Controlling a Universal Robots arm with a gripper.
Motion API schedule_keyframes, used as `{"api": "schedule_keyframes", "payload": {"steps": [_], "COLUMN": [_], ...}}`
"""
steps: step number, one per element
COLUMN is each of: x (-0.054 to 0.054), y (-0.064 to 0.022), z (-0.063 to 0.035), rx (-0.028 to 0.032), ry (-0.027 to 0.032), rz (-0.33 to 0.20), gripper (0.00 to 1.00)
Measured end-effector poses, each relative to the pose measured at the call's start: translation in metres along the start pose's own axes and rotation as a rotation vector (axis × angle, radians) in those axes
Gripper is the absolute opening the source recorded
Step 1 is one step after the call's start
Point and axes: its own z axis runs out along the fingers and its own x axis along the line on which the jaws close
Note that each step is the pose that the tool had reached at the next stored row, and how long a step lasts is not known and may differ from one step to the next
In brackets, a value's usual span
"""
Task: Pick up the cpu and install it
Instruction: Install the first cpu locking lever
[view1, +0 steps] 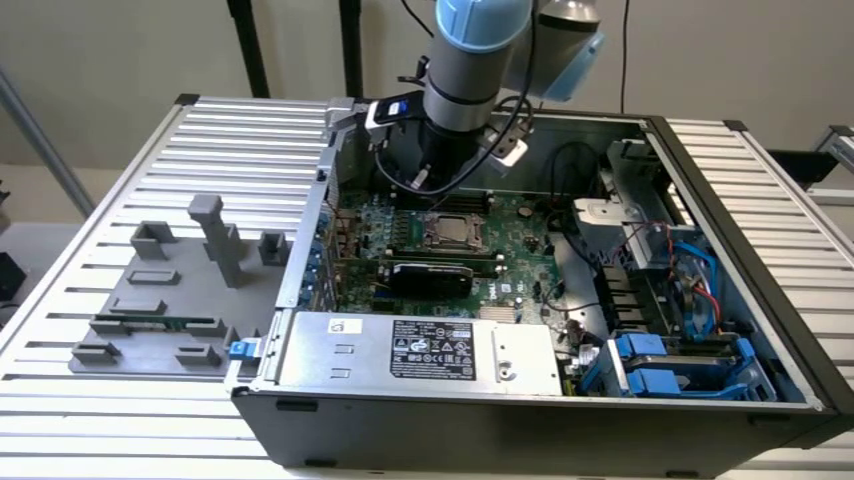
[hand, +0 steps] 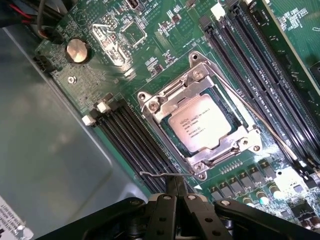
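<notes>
The cpu, a small square chip with a silver top, lies flat inside the metal socket frame on the green motherboard. In the exterior view the cpu sits mid-board, just below the arm's wrist. My gripper hovers over the board beside the socket's corner, its black fingers pressed together with nothing seen between them. A thin wire lever of the socket runs right by the fingertips. In the exterior view the gripper hangs low inside the open computer case.
Black memory slots flank the socket on both sides. A silver power supply box with a black label fills the case front. Cables and blue drive bays are on the exterior view's right. A grey fixture tray holding a green memory stick sits on the left.
</notes>
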Motion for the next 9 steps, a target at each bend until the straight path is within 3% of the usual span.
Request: {"api": "schedule_keyframes", "payload": {"steps": [3,9], "x": [-0.0002,0.0016], "y": [0.0006,0.0020], "z": [0.0018,0.0052], "rx": [-0.0032,-0.0041], "ry": [-0.0039,-0.0048], "rz": [0.001,0.001], "gripper": [0.11,0.11]}}
